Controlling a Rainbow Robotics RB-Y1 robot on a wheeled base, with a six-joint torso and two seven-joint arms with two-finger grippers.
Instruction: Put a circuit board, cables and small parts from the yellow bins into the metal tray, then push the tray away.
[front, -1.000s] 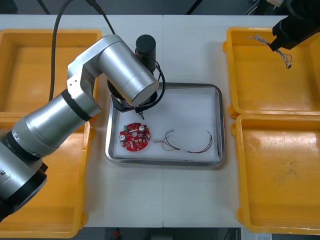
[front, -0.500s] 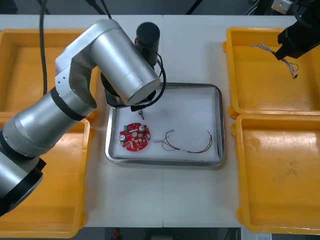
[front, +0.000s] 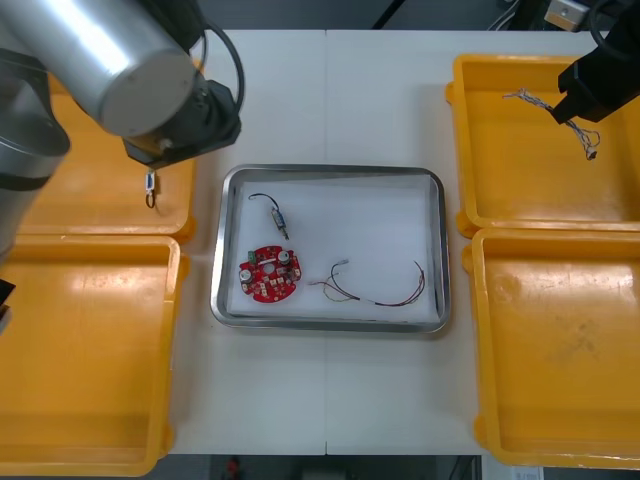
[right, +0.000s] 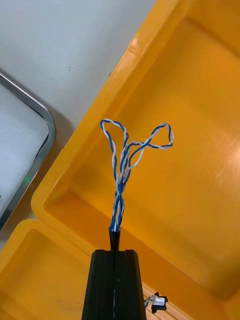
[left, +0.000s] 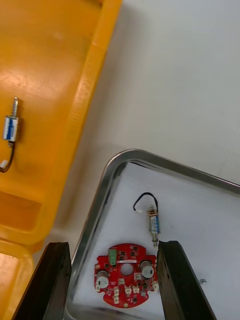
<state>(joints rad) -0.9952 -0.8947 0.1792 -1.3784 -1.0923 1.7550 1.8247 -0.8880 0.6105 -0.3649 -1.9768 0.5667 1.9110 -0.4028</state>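
Pinching the middle of the twisted blue and white cable (right: 125, 165), your right gripper (right: 117, 254) has its fingers pressed together on it, so the loops hang free over the upper right yellow bin (front: 520, 180) in the front view, ready to be carried to the tray. Your left gripper (left: 112, 246) is spread wide with nothing in it, up above the edge between the upper left yellow bin (front: 95, 200) and the metal tray (front: 330, 171). I think you want the small metal part (front: 150, 186) lying in that bin next. The tray sits in the middle of the tabletop (front: 330, 400) and holds a red circuit board (front: 268, 273), a second metal part (front: 273, 212) with a black wire, and some thin cables (front: 375, 288).
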